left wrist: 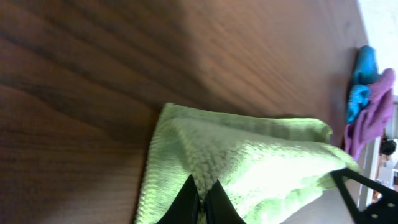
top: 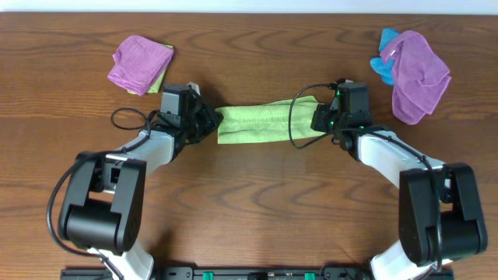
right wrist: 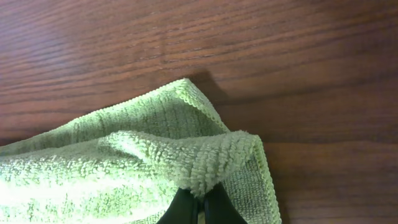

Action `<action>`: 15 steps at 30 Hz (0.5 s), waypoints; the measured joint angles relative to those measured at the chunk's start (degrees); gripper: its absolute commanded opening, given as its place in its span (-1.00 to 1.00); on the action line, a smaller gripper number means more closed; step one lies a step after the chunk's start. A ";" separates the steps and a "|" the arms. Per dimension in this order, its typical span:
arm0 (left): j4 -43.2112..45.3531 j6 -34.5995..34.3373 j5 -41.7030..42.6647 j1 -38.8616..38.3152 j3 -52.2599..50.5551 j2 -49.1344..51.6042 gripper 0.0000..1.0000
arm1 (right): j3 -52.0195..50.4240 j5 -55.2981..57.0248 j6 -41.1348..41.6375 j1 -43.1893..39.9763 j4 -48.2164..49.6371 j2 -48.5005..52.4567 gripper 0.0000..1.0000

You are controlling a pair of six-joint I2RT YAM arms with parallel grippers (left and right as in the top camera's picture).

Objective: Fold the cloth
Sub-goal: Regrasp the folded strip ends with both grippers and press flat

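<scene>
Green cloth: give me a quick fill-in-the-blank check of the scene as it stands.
1. The left gripper is ____ on the lime-green cloth.
2. The right gripper is shut on the same ____.
3. The purple cloth at the far right touches a small ____ one.
Missing words: shut; cloth; blue.

Lime-green cloth (top: 261, 122): folded into narrow band, stretched across table centre, ends lying on table.
</scene>
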 measured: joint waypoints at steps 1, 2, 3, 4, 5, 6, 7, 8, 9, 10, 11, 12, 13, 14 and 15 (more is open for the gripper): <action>0.22 0.00 -0.02 0.00 0.00 0.50 -0.89 | 0.00 0.15 -0.02 0.00 0.00 0.02 -0.97; 0.37 0.00 0.00 0.00 0.00 1.03 -0.89 | 0.00 0.33 -0.24 0.00 0.00 0.04 -0.97; 0.44 0.00 0.00 0.00 0.00 1.33 -0.89 | 0.02 0.48 -0.42 0.00 0.00 0.04 -0.97; 0.44 0.00 0.00 0.00 0.00 1.55 -0.88 | 0.02 0.68 -0.55 0.02 -0.02 0.04 -0.98; 0.52 0.00 0.00 -0.02 0.00 1.64 -0.88 | 0.02 0.96 -0.72 0.02 -0.02 0.04 -0.96; 0.59 0.00 0.00 -0.04 0.00 1.68 -0.87 | 0.02 1.20 -0.85 0.02 -0.02 0.04 -0.93; 0.63 0.00 -0.02 -0.11 0.00 1.68 -0.84 | 0.02 1.49 -0.92 0.02 -0.02 0.04 -0.88; 0.63 0.00 -0.02 -0.13 0.00 1.66 -0.81 | 0.02 1.86 -1.07 0.02 -0.02 0.04 -0.83; 0.63 0.02 -0.09 -0.15 0.00 1.68 -0.74 | 0.02 2.36 -1.18 0.00 -0.02 0.04 -0.77; 0.63 0.07 -0.20 -0.15 0.00 1.68 -0.65 | 0.02 2.89 -1.36 0.00 -0.04 0.04 -0.67; 0.61 0.04 -0.35 -0.15 0.00 1.68 -0.61 | 0.02 3.23 -1.29 0.00 -0.04 0.04 -0.56; 0.66 -0.02 -0.46 -0.13 0.00 1.68 -0.61 | 0.02 3.89 -1.36 0.00 -0.07 0.04 -0.50; 0.61 -0.17 -0.68 -0.13 0.00 1.68 -0.61 | 0.02 4.22 -1.49 0.00 -0.07 0.04 -0.43; 0.61 -0.17 -0.72 -0.13 0.00 1.68 -0.61 | 0.02 4.66 -1.62 0.00 -0.07 0.04 -0.37; 0.63 -0.17 -0.92 -0.13 0.00 1.68 -0.61 | 0.02 5.14 -1.88 0.00 -0.07 0.04 -0.33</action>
